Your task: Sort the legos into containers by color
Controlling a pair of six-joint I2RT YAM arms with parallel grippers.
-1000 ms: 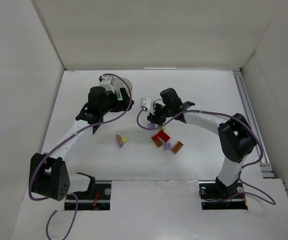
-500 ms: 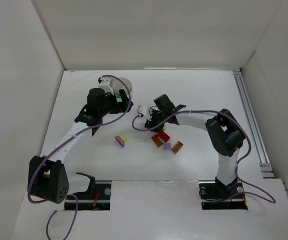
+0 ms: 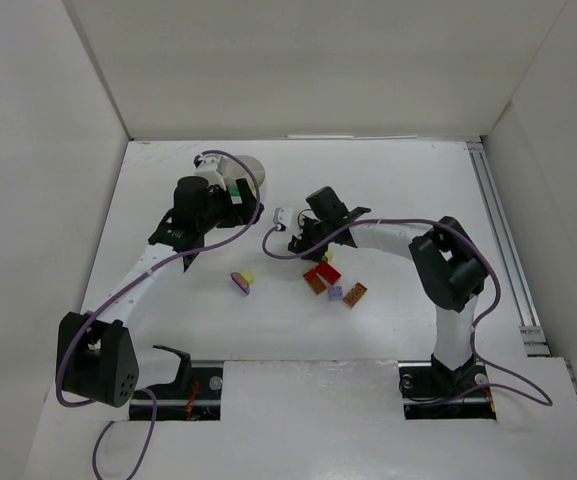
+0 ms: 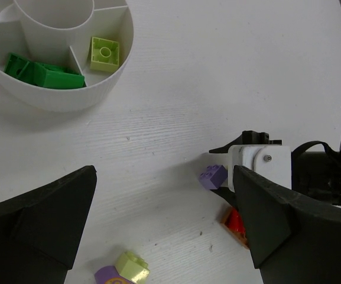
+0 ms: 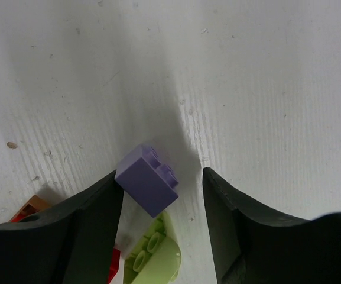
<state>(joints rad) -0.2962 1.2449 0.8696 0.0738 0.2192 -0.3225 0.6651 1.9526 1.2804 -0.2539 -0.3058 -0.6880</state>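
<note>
Right wrist view: looks down on the right gripper point(image 5: 160, 173), low over the table with jaws partly spread, astride a lilac brick point(image 5: 146, 188). Seems to touch that brick with one finger point(image 5: 87, 236) and leaves a clear gap on the other side, so grips nothing yet. Sits skewed to the jaws, corner forward, close against a pale yellow-green brick point(image 5: 155, 255), with a red brick point(image 5: 116, 259) and an orange-brown brick point(image 5: 31, 205) just beside. Looks light, hard and slick: likely to twist or pop out if pinched across corners, so better squared up and taken on two flat sides, below the studs. Other views show the left gripper point(image 4: 158, 236) spread wide and bare, near the white dish point(image 4: 99, 97), already loaded with green bricks point(image 4: 40, 72) and a yellow-green piece point(image 4: 104, 54) in separate wedges.
</note>
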